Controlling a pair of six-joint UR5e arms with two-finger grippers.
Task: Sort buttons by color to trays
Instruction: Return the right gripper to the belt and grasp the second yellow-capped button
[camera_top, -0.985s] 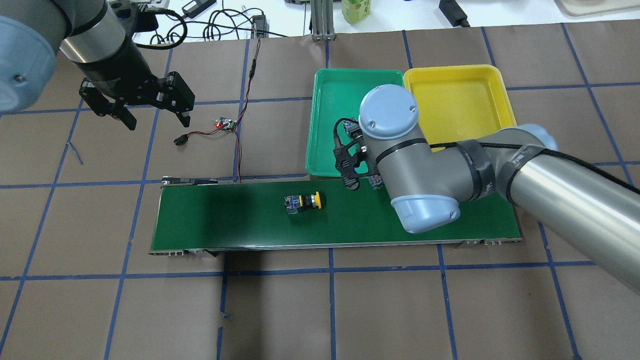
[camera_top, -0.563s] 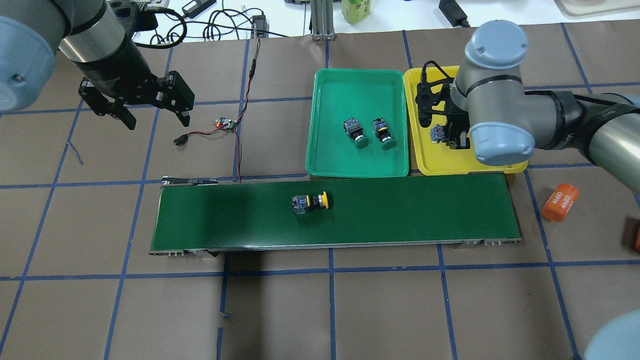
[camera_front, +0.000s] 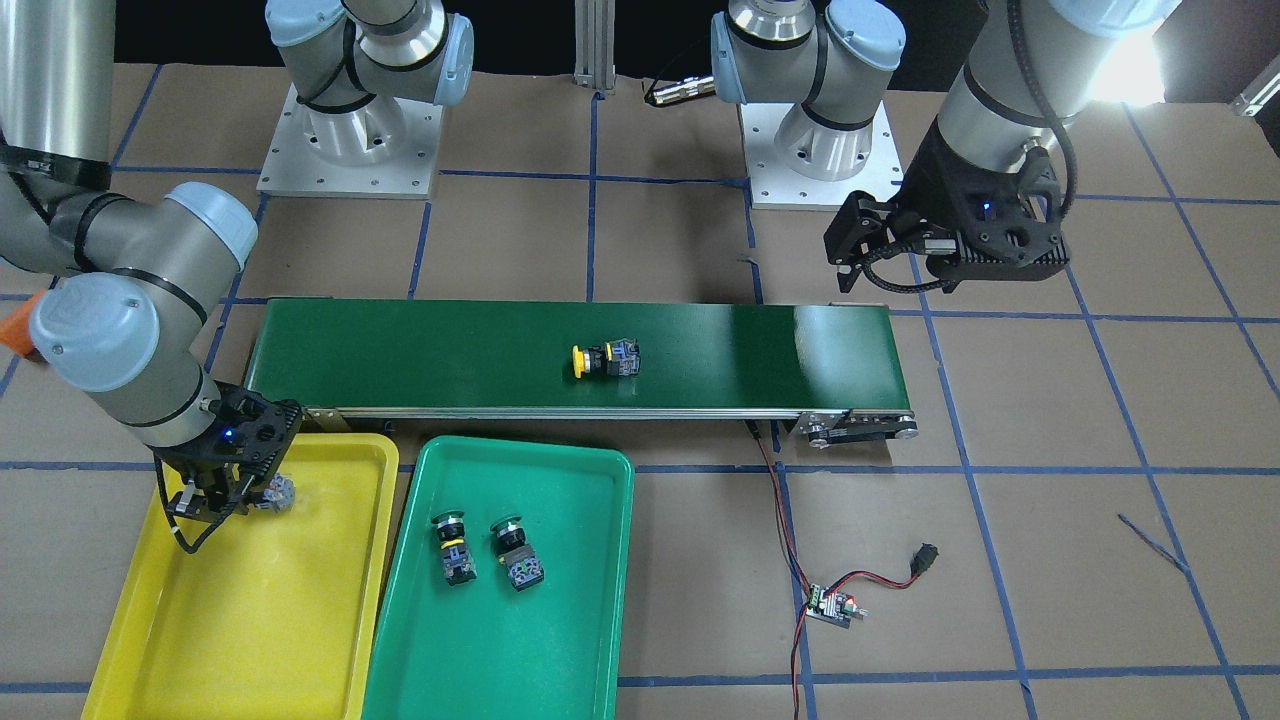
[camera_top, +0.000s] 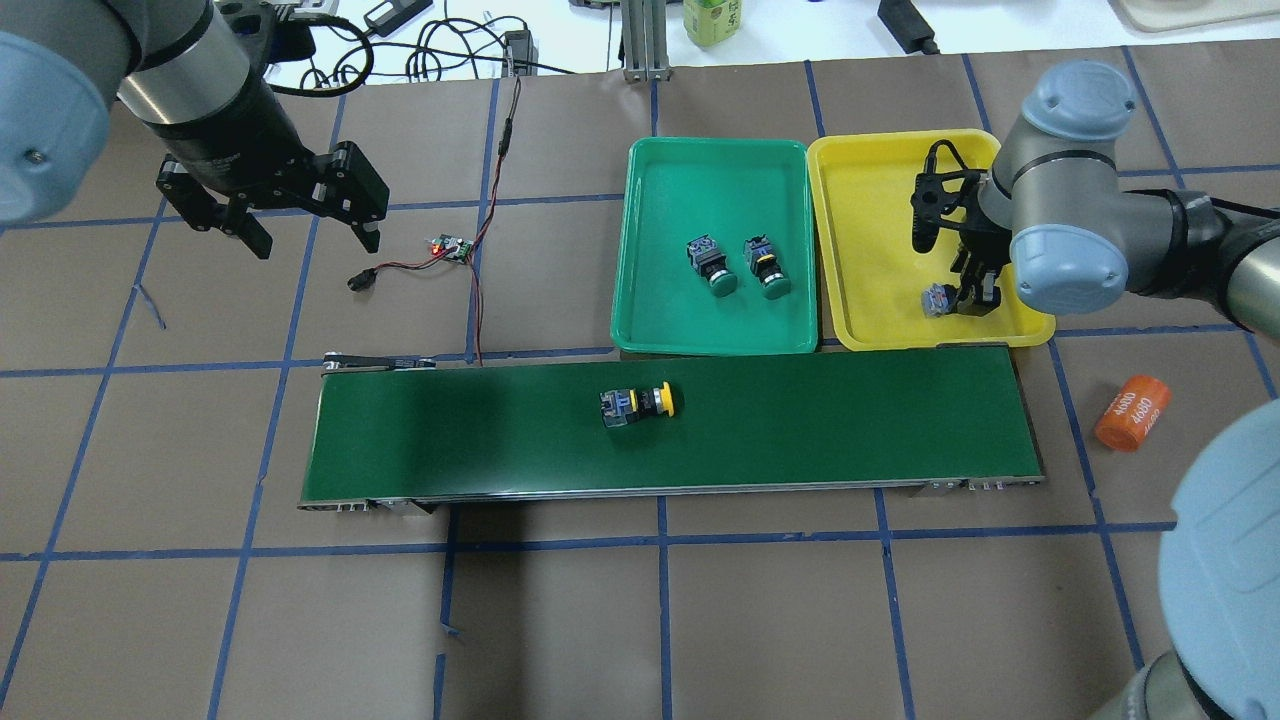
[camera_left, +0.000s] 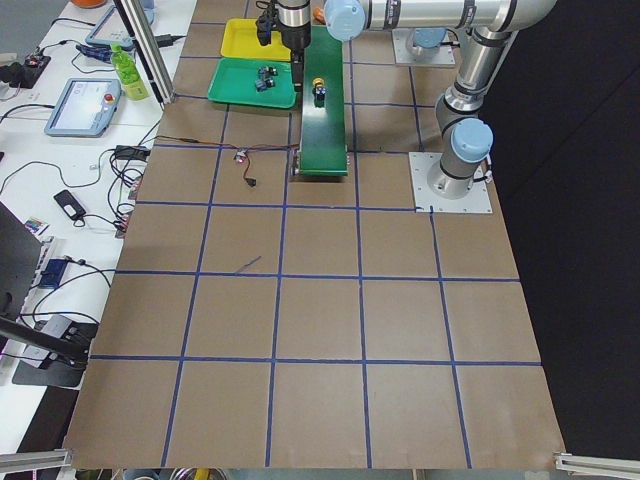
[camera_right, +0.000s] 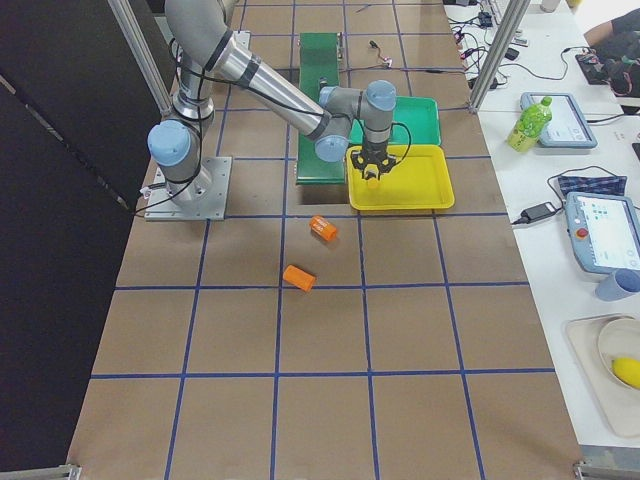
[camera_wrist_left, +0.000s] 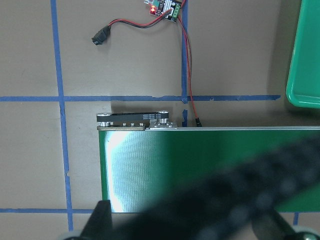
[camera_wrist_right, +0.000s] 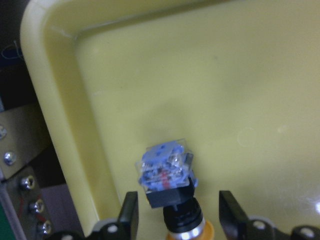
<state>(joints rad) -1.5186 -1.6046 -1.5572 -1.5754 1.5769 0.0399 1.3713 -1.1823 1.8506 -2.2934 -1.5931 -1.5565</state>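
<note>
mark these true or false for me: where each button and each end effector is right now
1. Two green-capped buttons lie in the green tray. True.
2. The conveyor belt carries nothing. False: a yellow-capped button lies on it.
3. The right end effector is over the yellow tray, open, with a button between its fingers. True.
4. The left end effector grips a button. False: it is open and empty, above the table off the belt.
5. An orange cylinder sits in the yellow tray. False: it lies on the table past the belt's end.
</note>
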